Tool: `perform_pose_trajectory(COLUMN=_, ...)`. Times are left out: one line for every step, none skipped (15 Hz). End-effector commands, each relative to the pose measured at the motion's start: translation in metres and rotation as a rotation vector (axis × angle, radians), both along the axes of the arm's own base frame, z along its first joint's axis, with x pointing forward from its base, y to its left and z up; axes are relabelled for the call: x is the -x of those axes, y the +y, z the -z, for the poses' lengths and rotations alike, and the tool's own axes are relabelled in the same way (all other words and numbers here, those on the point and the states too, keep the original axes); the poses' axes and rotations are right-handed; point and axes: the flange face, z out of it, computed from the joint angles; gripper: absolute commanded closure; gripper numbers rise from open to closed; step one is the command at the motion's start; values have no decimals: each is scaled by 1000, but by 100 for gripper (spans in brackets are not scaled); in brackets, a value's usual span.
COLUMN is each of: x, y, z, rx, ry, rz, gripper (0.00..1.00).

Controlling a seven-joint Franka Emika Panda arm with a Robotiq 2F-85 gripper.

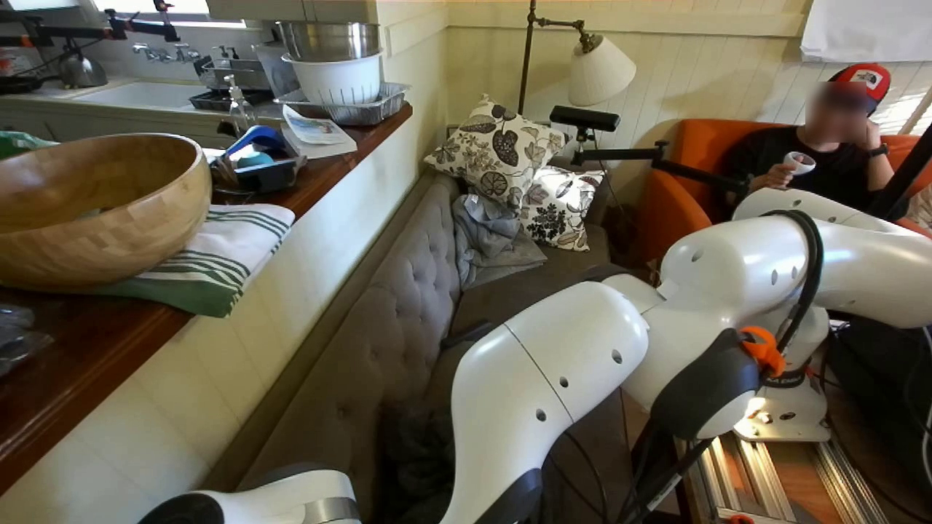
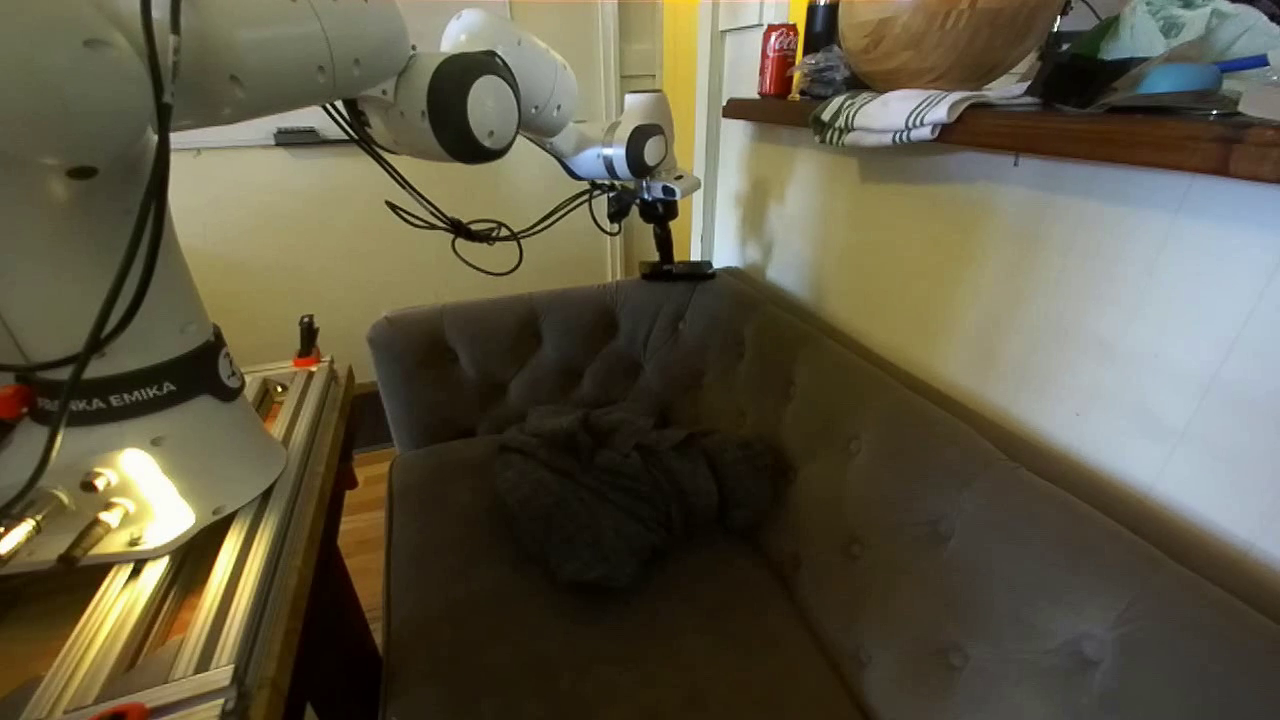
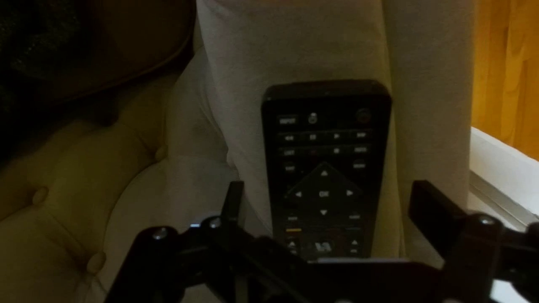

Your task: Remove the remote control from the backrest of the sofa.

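The remote control (image 3: 326, 147) is a black bar with buttons, lying face up on the padded top of the tufted backrest (image 3: 303, 46). In an exterior view the remote control (image 2: 690, 271) lies at the sofa corner, on top of the backrest (image 2: 960, 450). The sofa (image 2: 480, 600) is grey-brown. My gripper (image 3: 326, 187) is open, with one finger on each side of the remote control and gaps visible between. Its lower end is hidden behind the gripper. In an exterior view the gripper (image 2: 662, 240) points down at the remote. In another exterior view, the gripper is out of view.
A dark crumpled blanket (image 2: 620, 490) lies on the seat. A wall (image 2: 1100, 300) rises behind the sofa, with a wooden ledge (image 2: 1100, 140) carrying a bowl (image 1: 102, 211) and a towel (image 2: 880, 120). Patterned pillows (image 1: 502, 145) and a lamp (image 1: 601, 69) stand at the far end.
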Motion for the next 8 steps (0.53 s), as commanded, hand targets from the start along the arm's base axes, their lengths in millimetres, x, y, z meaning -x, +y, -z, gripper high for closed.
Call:
perform_pose_trajectory(x=2, y=14, z=-29, rx=32, ry=-83, rz=-21, gripper=0)
perform_pose_trajectory(x=2, y=16, z=-35, rx=38, ry=-98, rz=-23, gripper=0)
perform_pose_trajectory(x=3, y=19, z=-41, rx=54, ry=-109, rz=-19, gripper=0)
perform_pose_trajectory(x=4, y=19, z=-51, rx=103, ry=-133, rz=-11, gripper=0)
perform_pose_trajectory(x=3, y=18, z=-59, rx=147, ry=-155, rz=-8, gripper=0)
perform_pose_trajectory(x=0, y=14, z=-72, rx=174, ry=-175, rz=11, gripper=0)
perform_pose_trajectory(x=-3, y=9, z=-82, rx=202, ry=-195, rz=42, gripper=0)
perform_pose_trajectory(x=-7, y=2, z=-89, rx=228, ry=-210, rz=94, gripper=0)
